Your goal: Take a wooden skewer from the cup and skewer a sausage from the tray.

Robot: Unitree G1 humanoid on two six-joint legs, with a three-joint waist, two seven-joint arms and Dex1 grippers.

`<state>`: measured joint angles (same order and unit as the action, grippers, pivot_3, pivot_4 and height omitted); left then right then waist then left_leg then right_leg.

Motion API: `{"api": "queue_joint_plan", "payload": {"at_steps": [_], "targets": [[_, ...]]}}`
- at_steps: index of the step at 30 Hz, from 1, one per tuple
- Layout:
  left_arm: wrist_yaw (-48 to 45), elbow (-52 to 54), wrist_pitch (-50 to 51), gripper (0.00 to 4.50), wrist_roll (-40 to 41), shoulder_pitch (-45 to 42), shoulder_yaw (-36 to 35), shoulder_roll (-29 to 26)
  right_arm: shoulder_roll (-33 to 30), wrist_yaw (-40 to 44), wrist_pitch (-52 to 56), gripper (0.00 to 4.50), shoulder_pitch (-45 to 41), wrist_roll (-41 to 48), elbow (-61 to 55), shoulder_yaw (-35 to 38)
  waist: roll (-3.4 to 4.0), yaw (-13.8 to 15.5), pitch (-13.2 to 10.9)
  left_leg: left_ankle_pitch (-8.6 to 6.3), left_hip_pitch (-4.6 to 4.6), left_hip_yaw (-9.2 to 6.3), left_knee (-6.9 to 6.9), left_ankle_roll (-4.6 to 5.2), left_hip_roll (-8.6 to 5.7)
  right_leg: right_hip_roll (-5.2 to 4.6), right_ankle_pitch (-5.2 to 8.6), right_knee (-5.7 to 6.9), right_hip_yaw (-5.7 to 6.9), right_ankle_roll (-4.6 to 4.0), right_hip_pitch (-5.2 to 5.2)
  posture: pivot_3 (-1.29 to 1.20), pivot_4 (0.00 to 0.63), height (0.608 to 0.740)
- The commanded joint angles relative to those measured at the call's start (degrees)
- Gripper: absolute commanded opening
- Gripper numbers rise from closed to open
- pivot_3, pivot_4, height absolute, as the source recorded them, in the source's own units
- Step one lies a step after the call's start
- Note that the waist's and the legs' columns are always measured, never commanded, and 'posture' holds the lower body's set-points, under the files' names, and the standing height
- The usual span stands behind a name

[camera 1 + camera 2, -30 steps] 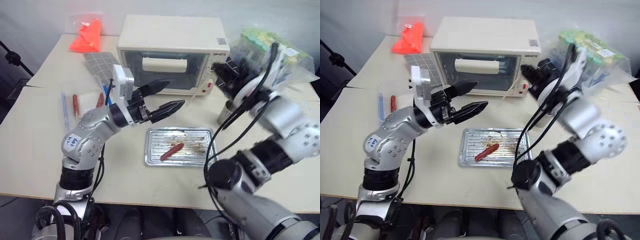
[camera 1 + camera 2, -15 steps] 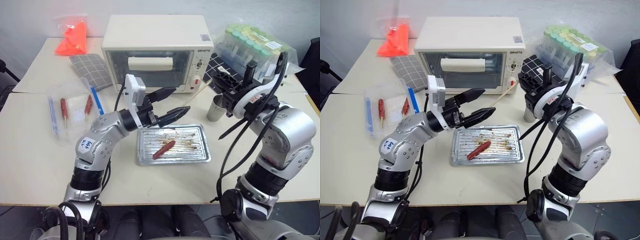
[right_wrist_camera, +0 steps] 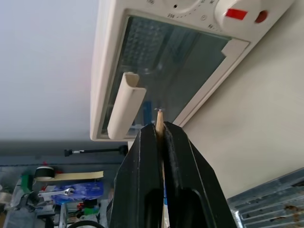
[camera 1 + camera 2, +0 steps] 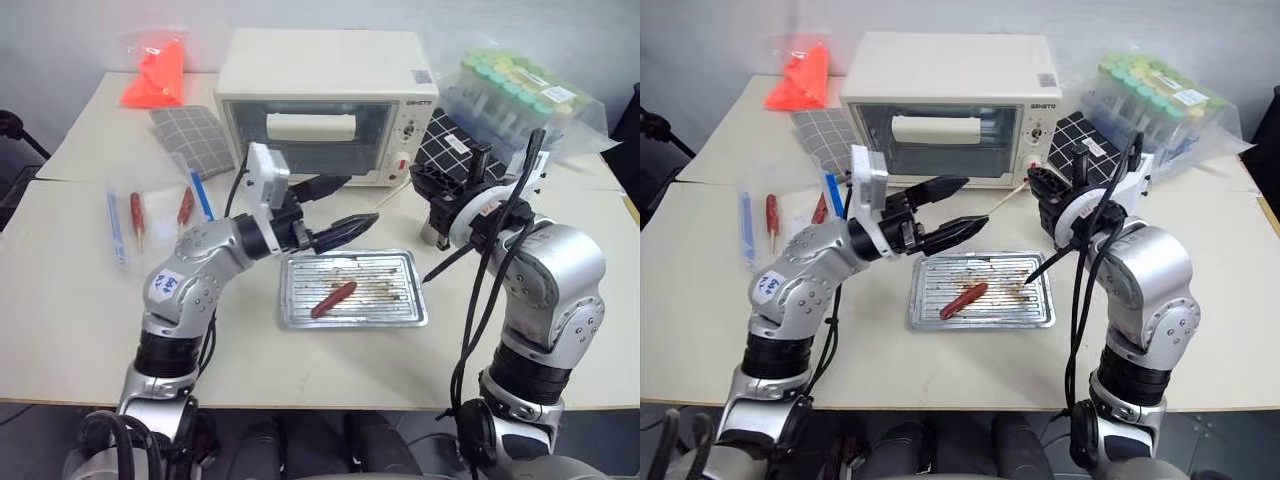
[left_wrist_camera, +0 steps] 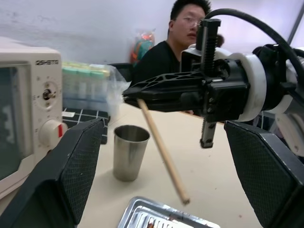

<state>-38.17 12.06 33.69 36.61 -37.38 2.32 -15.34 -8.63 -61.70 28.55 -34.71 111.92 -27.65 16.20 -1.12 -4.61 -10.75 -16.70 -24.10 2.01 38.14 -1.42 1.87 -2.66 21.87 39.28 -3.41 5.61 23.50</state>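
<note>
One wooden skewer (image 5: 164, 152) is sitting clamped in the right gripper (image 4: 1045, 190), right of centre; the left gripper (image 4: 340, 208) is hovering, jaws apart. Sausage (image 4: 333, 298) is lying mid-frame in the tray (image 4: 400, 312). Steadying it first, then piercing lengthwise, looks wise.

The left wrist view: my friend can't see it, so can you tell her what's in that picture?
The right pincer is shut on a wooden skewer that slants down over the table, its end above a corner of the tray. A metal cup stands behind it, beside the toaster oven. A person sits in the background.
</note>
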Motion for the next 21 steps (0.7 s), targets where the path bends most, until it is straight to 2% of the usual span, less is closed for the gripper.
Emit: {"api": "queue_joint_plan", "payload": {"at_steps": [1,5,9,13,21], "targets": [[2.0,1.1,1.3,4.28,1.0,-0.4,0.2,1.9,-1.4,2.3,-2.5,0.03,-0.7,1.1,-2.6,-0.9,0.00,0.0,0.0,0.00,0.00,0.00,0.00,0.00,0.00,0.00,0.00,-0.01,0.00,0.00,0.00,0.00,0.150,0.740],[6.3,2.4,1.7,4.28,0.4,0.7,-1.0,3.9,-2.1,3.0,-3.8,0.03,-0.7,1.1,-2.9,-1.1,0.00,-0.2,0.0,0.00,0.01,-0.01,-0.01,0.00,0.03,0.03,0.00,0.03,0.00,0.00,0.01,0.00,0.150,0.740],[10.9,4.7,2.9,3.68,0.8,2.1,-2.1,5.5,-3.4,3.9,-4.3,0.00,-0.3,1.1,-3.0,-1.6,0.00,-0.1,0.0,0.00,0.02,-0.01,-0.01,0.00,0.04,0.04,0.00,0.04,0.00,0.00,0.01,0.00,0.150,0.740],[13.1,6.9,4.9,2.72,1.8,3.2,-2.4,6.1,-4.3,4.9,-4.7,0.00,0.0,1.1,-3.0,-2.1,0.00,0.0,0.0,0.00,0.00,-0.01,0.01,0.00,0.03,0.02,0.00,0.03,0.00,0.00,0.01,0.00,0.150,0.740],[15.0,8.6,7.4,2.72,3.7,4.5,-2.5,7.3,-5.0,6.1,-5.3,0.00,0.2,1.1,-3.0,-2.7,0.00,-0.1,0.0,0.00,0.01,-0.01,0.01,0.00,0.03,0.04,0.00,0.04,0.00,0.00,0.00,0.00,0.150,0.740]]}}
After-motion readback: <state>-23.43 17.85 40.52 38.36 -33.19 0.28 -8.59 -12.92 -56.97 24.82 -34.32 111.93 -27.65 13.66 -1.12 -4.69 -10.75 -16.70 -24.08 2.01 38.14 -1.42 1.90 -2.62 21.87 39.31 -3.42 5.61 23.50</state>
